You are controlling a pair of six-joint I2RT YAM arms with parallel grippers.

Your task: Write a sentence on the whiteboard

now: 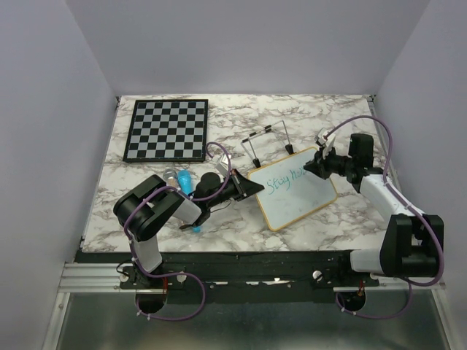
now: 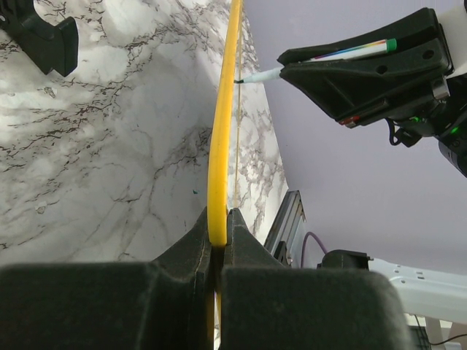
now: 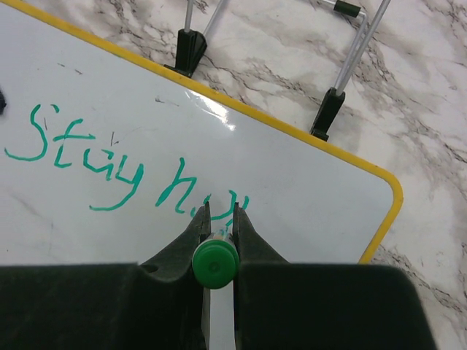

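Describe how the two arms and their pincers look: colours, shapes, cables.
Both the left arm and right arm mix chunky black joint housings with white links. A purple cable loops along each. The left pincer and right pincer each have two matte black, wedge-shaped fingers tapering to narrow tips.

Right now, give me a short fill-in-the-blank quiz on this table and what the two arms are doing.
The left end effector is shut on the yellow-framed ___.
The right end effector holds a ___ with a green end.
The first green word reads ___.
The chessboard lies at the table's far ___ corner.
Missing words: whiteboard; marker; Stay; left.
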